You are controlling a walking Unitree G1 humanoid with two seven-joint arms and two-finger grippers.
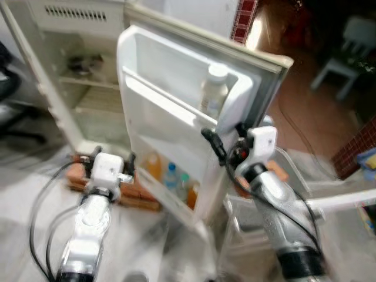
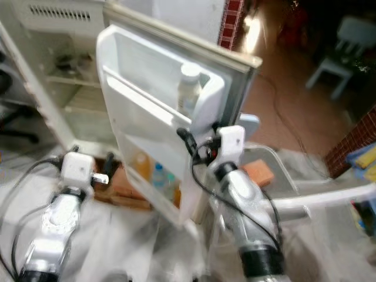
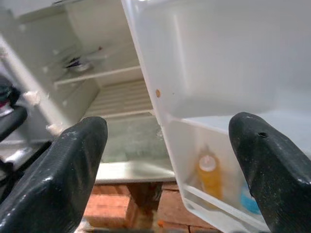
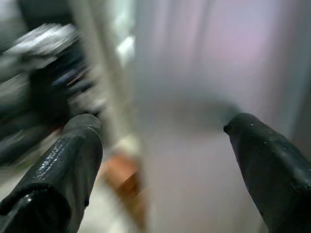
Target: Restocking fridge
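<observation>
Fridge (image 1: 70,70) stands open ahead of the robot, its door (image 1: 176,111) swung out toward the camera and standing between the two arms. The right gripper (image 1: 226,144) is at the door's outer edge, fingers spread wide apart with nothing between them; its wrist view is blurred, showing a pale surface close in front. The left gripper (image 3: 165,160) hovers low before the open cabinet, near the door's inner side, its fingers (image 3: 63,170) also parted and empty. Just beyond them sits the lower door shelf, holding an orange bottle (image 3: 209,174) and a blue-capped bottle (image 1: 170,176) side by side. Higher up, a white bottle (image 1: 212,91) stands upright in the upper door shelf. Inside the cabinet a wire shelf (image 3: 92,73) carries a small dark item, too blurred to identify. Bricks (image 1: 135,197) lie under the fridge base.
</observation>
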